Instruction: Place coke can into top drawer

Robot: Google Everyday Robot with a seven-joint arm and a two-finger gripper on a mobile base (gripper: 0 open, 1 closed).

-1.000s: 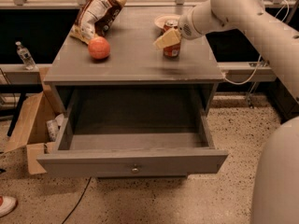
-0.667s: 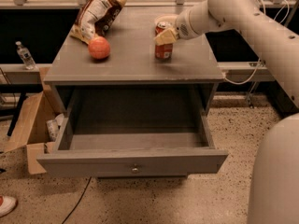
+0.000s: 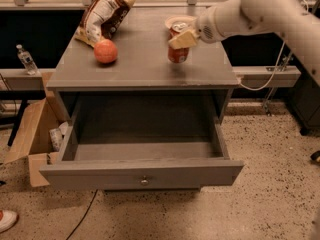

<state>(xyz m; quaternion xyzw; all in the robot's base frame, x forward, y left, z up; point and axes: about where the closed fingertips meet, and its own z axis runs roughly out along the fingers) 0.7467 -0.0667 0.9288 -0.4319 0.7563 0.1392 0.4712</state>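
coke can (image 3: pixel 178 55) is pinched by the hand (image 3: pixel 181 38) over the far-right part of the tabletop (image 3: pixel 140 73), approx upright; top drawer (image 3: pixel 142 173) is seen open below, near side; orange fruit (image 3: pixel 105 51) & chip bag (image 3: pixel 105 14) are found on the left, well apart from the can

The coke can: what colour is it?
Red coke can, silver top, camera view; gripper at it.
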